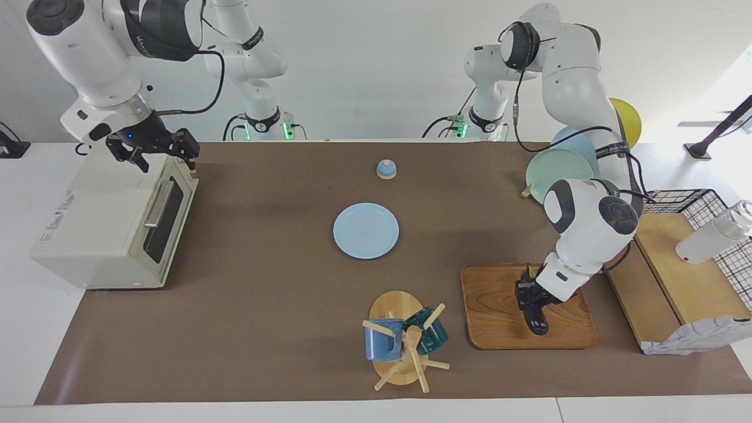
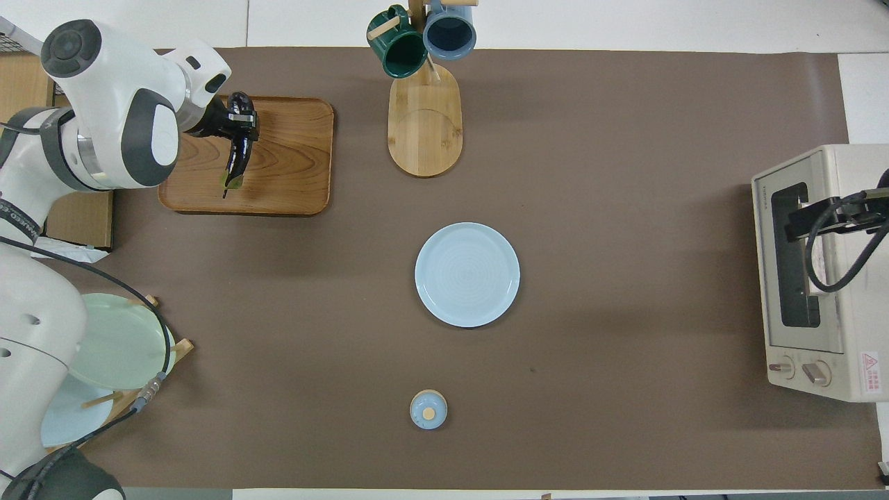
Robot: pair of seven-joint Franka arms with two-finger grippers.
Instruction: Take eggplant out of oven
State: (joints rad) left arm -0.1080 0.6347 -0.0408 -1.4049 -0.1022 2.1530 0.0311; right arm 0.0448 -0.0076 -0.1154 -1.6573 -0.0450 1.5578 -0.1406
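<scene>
Two white robot arms are seen at a brown-covered surface [image 1: 264,282]. The left end effector [image 1: 531,296] is lowered over a wooden tray [image 1: 493,311] at the left arm's end of the surface, and its fingers are clenched on the eggplant [image 1: 537,322]. The eggplant, slim, glossy and dark purple-black, is gripped around its thicker part. In the overhead view its thin greenish stem end [image 2: 231,183] is pointed toward the robots, over the tray. Whether the eggplant is touching the tray cannot be told.

The right end effector [image 1: 154,150] is held over the top front edge of the oven [image 1: 106,229], at the right arm's end of the surface. Its fingers are spread open. The oven is a boxy cream-white toaster oven; its glass-windowed door [image 2: 795,267] is closed, with a metal bar handle [image 1: 157,204] across it and two knobs [image 2: 799,370] at the end of the front nearer the robots.

Small dark lettering is printed on the oven's front below the window, and a red-and-white warning label [image 2: 868,362] is stuck beside the knobs; neither can be read. Lettering on the oven's top is also too small to read.

A pale blue plate [image 1: 365,230] lies in the middle of the surface, well apart from both end effectors.
</scene>
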